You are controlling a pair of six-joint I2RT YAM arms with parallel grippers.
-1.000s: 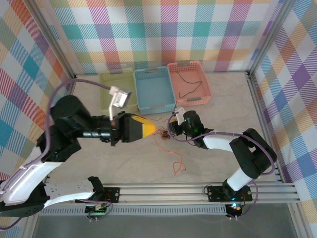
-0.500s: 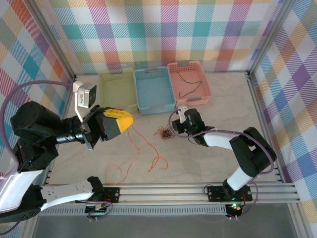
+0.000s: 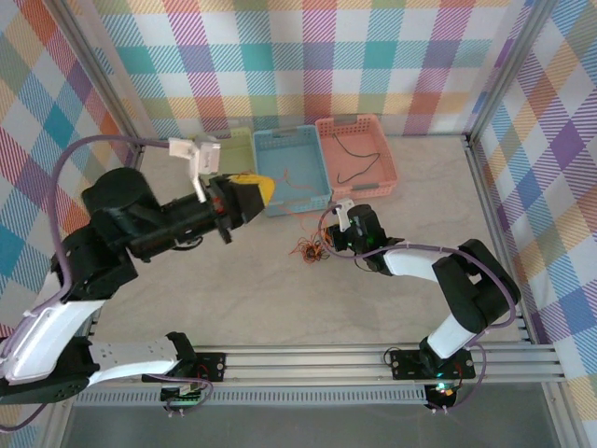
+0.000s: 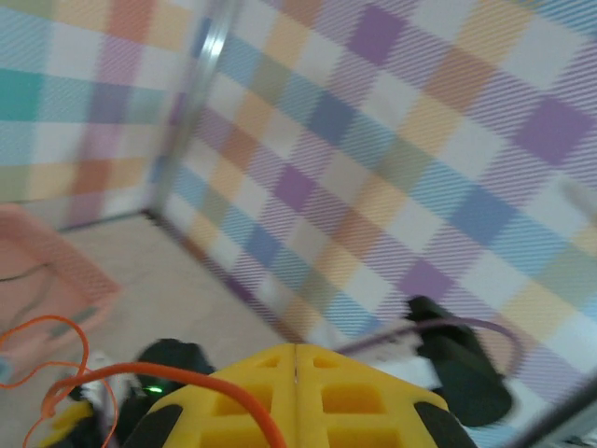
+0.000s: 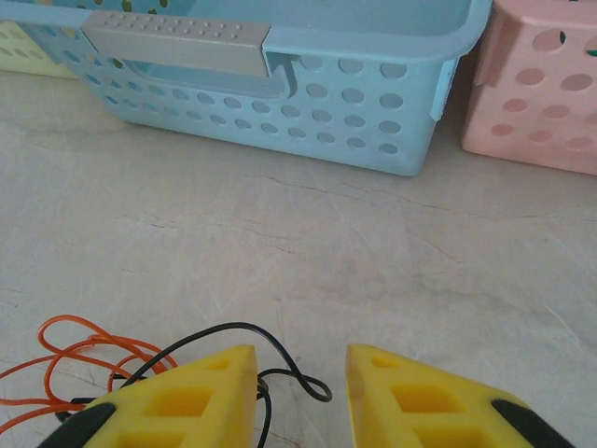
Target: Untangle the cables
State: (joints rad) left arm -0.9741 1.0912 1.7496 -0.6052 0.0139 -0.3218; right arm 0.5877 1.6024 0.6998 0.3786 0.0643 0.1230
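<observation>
Two grippers in play: the left gripper (image 3: pixel 262 189) hangs over the blue basket's (image 3: pixel 300 203) near-left corner, jaws clamped tight on an orange cable (image 4: pixel 177 376). Mid-worktop (image 3: pixel 233 280), the cables (image 3: pixel 308 250) lie clumped under the right gripper (image 5: pixel 300 359), jaws part-open astride a black loop (image 5: pixel 231 326).

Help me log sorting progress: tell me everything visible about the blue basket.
The blue basket is perforated plastic, rectangular, open-topped, with a grey grip strip on its near rim. It stands upright on the table between the yellow-green basket and pink basket. An orange cable seems to trail into it from the shut left gripper.
</observation>
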